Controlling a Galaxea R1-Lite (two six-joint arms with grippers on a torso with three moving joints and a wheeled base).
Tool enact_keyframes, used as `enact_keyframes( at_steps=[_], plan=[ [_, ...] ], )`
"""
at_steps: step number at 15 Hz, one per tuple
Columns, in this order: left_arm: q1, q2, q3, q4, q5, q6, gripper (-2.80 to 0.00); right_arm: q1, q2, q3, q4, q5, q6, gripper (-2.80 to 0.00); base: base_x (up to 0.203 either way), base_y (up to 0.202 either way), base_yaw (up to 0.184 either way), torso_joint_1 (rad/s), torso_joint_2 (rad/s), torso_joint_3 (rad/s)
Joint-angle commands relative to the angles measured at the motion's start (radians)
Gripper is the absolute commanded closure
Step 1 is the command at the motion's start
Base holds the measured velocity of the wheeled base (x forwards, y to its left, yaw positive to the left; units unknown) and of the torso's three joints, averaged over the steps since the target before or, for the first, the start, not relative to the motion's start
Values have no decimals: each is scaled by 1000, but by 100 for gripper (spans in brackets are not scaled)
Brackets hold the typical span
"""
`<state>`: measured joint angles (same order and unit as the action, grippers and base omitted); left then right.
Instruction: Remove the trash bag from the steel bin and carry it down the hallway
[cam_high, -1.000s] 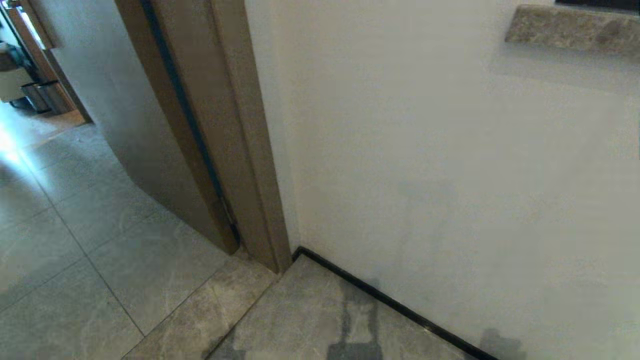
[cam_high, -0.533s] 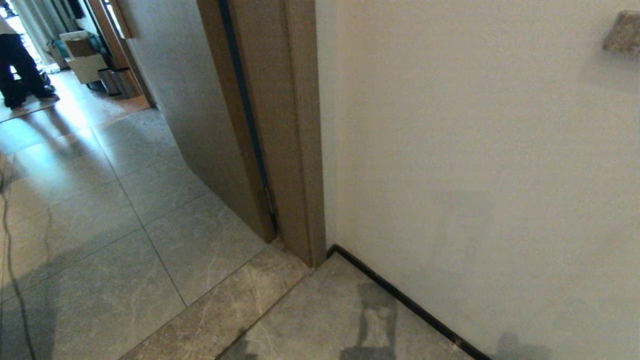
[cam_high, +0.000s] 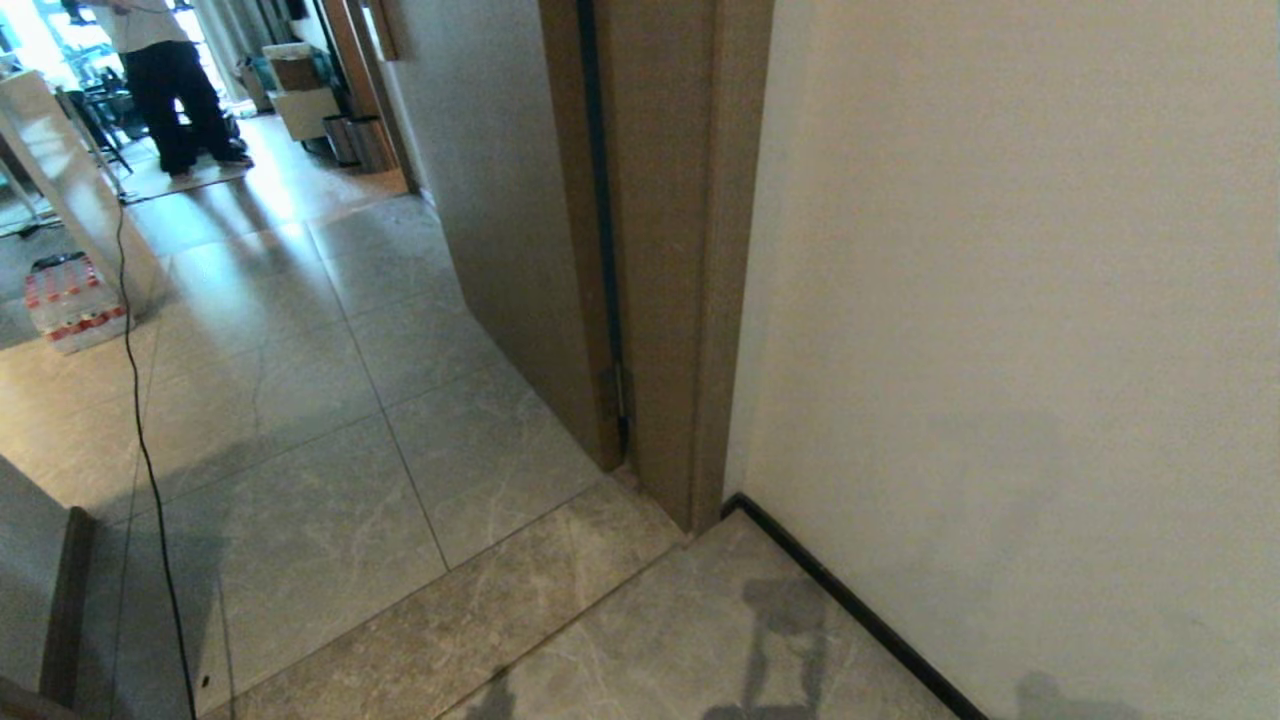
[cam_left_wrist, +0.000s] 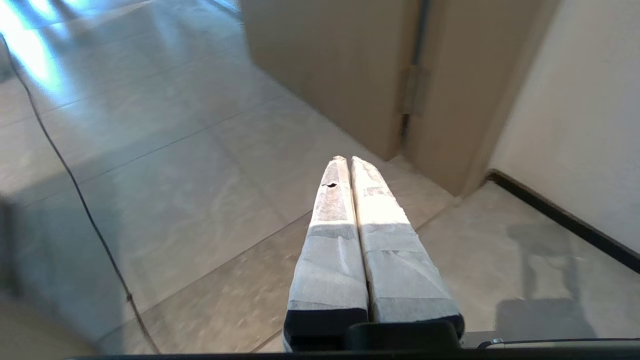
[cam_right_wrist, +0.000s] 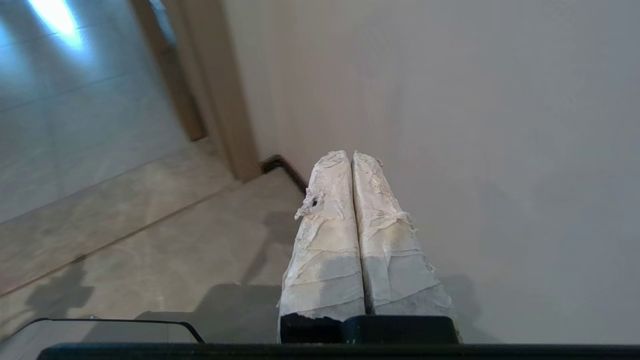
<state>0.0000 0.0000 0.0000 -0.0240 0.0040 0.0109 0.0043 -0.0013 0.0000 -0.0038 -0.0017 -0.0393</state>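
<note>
Left gripper (cam_left_wrist: 351, 161), right gripper (cam_right_wrist: 351, 155) both closed, empty; view swung left, hallway (cam_high: 330, 400) opening up; bag unseen, still approaching.

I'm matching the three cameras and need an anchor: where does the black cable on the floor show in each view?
Head view: the black cable runs down the left side over the floor tiles, from the far room to the bottom edge.
Left wrist view: the cable crosses the left part, well clear of the shut left tool.
Right wrist view: not in it.
Shared landmark: the brown door frame.
</note>
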Motion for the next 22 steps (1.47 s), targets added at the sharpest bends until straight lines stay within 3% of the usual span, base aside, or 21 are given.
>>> enact_keyframes(
  at_steps=[1,14,22],
  plan=[
    [0,0,12,-1,1,0,0,0,1,0,-1,0,-1,0,27,14,65,2,6,-2],
    [0,0,12,-1,1,0,0,0,1,0,-1,0,-1,0,17,9,80,3,2,2],
    [0,0,12,-1,1,0,0,0,1,0,-1,0,-1,0,0,-8,166,1,2,0]
  ],
)
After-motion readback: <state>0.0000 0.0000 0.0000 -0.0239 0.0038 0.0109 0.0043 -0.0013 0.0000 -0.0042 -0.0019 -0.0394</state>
